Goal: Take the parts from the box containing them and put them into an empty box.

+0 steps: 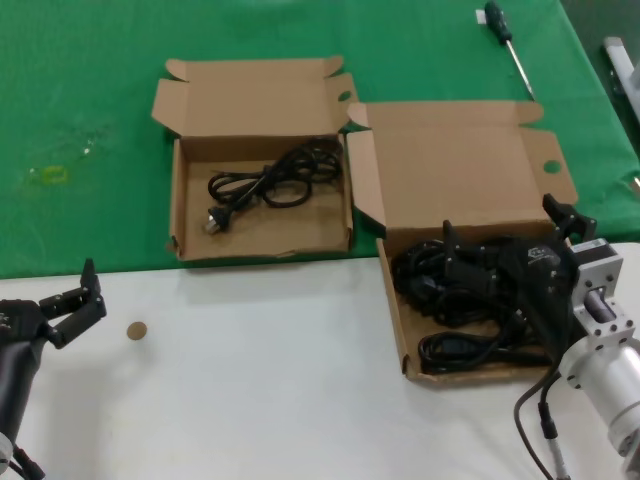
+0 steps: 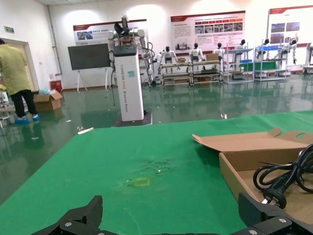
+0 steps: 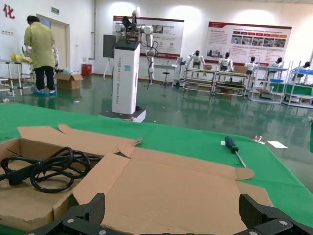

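Cords (image 1: 470,290) fill the wider box (image 1: 455,170); right gripper (image 1: 500,262), jaws spread, hovers above them.

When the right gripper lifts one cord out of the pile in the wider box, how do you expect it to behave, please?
The cords lie in loose overlapping loops, so the lifted one will probably sag and may drag neighbours along. Its plug end would likely dangle. The right gripper, open above the pile, should pinch a bundled section, since a single strand could slip.
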